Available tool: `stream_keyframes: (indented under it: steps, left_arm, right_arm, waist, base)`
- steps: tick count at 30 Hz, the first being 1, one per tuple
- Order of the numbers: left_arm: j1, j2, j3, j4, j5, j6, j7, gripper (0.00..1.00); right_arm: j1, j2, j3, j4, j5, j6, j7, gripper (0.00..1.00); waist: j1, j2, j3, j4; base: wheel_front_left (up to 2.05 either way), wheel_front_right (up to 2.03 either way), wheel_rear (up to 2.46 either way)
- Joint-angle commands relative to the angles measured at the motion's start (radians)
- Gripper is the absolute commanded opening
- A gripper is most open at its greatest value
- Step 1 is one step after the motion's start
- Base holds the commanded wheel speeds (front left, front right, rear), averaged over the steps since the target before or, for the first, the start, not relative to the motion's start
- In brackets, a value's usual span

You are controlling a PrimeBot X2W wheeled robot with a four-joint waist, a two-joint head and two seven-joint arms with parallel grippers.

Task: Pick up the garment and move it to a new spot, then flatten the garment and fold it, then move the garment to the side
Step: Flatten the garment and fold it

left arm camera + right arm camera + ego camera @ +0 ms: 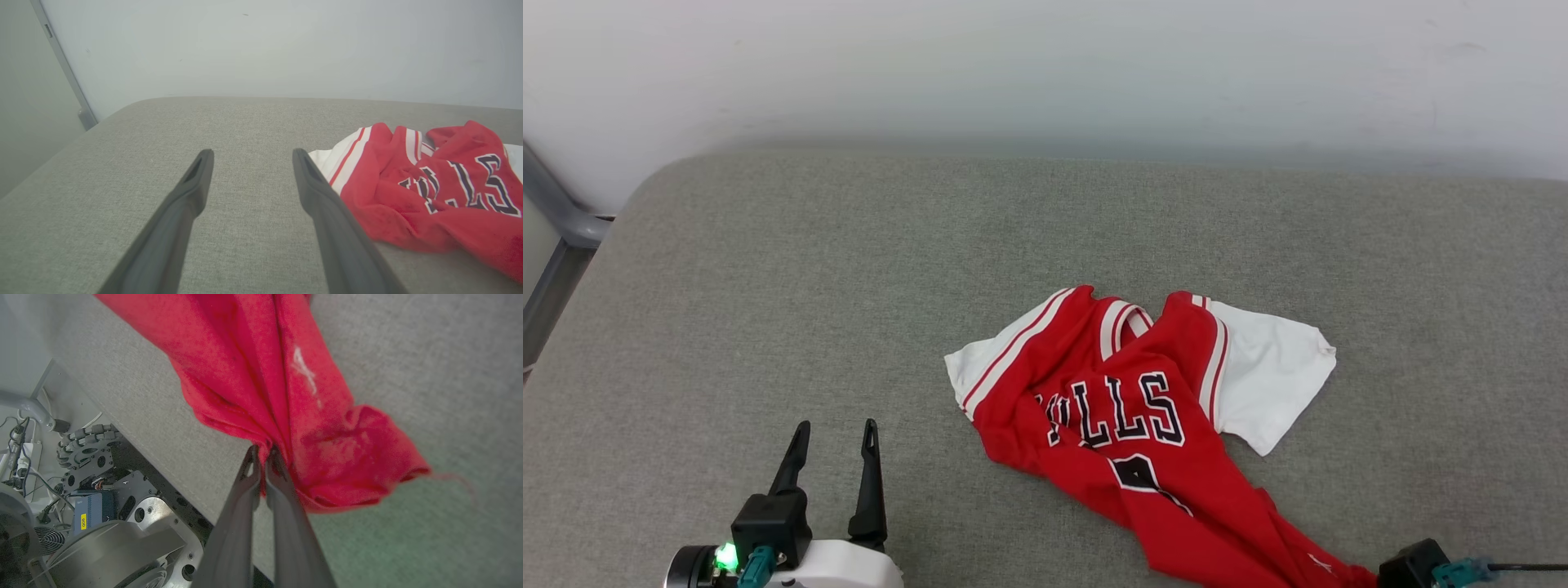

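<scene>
The red jersey [1127,425] lies crumpled on the grey cushion, white sleeves spread at its upper left and right, black "BULLS" lettering partly creased, its lower part stretched toward the bottom right. In the left wrist view the garment [429,188] sits just right of my open left gripper [249,157]. That left gripper [836,433] hovers at the lower left, apart from the cloth, nothing between its fingers. My right gripper [261,451] is shut on a bunched fold of the garment's red hem [286,416]; its dark wrist body [1413,565] peeks in at the head view's bottom right corner.
The grey padded surface [849,286] stretches wide, backed by a white wall [1045,65]. A grey metal frame [556,212] stands past its left edge. Below the cushion's near edge the robot's wheeled base [90,457] and cables show in the right wrist view.
</scene>
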Motion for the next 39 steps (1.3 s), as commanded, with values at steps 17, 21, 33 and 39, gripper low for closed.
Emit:
stream_keyframes:
  steps: [17, 21, 33, 39]
  left_arm:
    - [0.018, -0.001, 0.011, 0.014, 0.009, -0.005, -0.003, 1.0]
    - [0.024, -0.001, 0.017, 0.011, 0.011, -0.006, -0.003, 1.0]
    - [-0.025, -0.001, -0.01, -0.018, 0.03, -0.023, -0.003, 1.0]
    - [-0.065, -0.001, -0.022, -0.038, 0.032, -0.022, -0.003, 1.0]
  right_arm:
    - [0.142, 0.113, -0.386, -0.057, -0.207, -0.001, -0.128, 1.0]
    - [0.176, 0.119, -0.535, -0.141, -0.269, -0.001, -0.116, 1.0]
    - [-0.055, 0.107, -0.729, -0.272, -0.377, -0.001, 0.035, 1.0]
    - [-0.232, 0.025, -0.619, -0.227, -0.337, -0.001, 0.184, 1.0]
  waist:
    - [0.0001, 0.0, -0.027, -0.028]
    - [0.0001, 0.0, -0.037, -0.035]
    - [0.0001, 0.0, 0.027, -0.002]
    - [0.0001, 0.0, 0.096, 0.026]
  base:
    - [0.0, 0.0, 0.0]
    - [0.0, 0.0, 0.0]
    - [0.0, 0.0, 0.0]
    - [0.0, 0.0, 0.0]
